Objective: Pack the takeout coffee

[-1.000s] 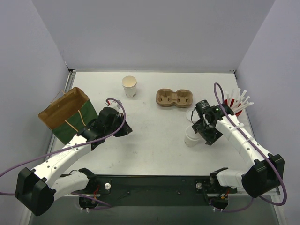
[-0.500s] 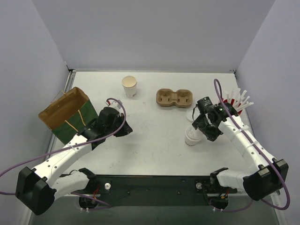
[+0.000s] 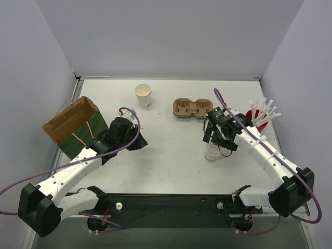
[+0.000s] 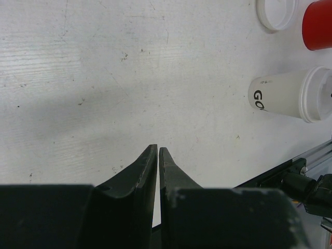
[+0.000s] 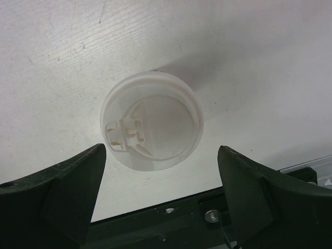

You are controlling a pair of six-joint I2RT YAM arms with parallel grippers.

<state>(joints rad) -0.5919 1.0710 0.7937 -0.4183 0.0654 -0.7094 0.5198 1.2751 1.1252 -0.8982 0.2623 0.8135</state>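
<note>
The coffee (image 3: pixel 211 154) is standing upright on the counter (image 3: pixel 171 155), right of the middle and toward the near edge. Its lid (image 5: pixel 151 128) is sitting on the rim, with the sip tab facing left in the right wrist view. The right tool (image 5: pixel 162 151) is hanging straight over it with its fingers (image 5: pixel 78 181) spread wide, one on each side of the lid and touching neither side, so nothing is being held. The left tool (image 4: pixel 157 155) is sitting over bare counter between the bag (image 3: pixel 72 127) and the coffee. Its fingers are all but together, with only a slit between them and nothing in them.

The cup's long axis is running vertically, mouth up, with the wall tapering to a narrower base. I am judging it as light, thin-walled paper that is going to dent under a hard squeeze. The smooth plastic lid may pop off if the cup is lifted by the lid alone. The safer hold is looking like the paper wall just below the lid's rim, closing gently and keeping the cup upright so nothing spills.
</note>
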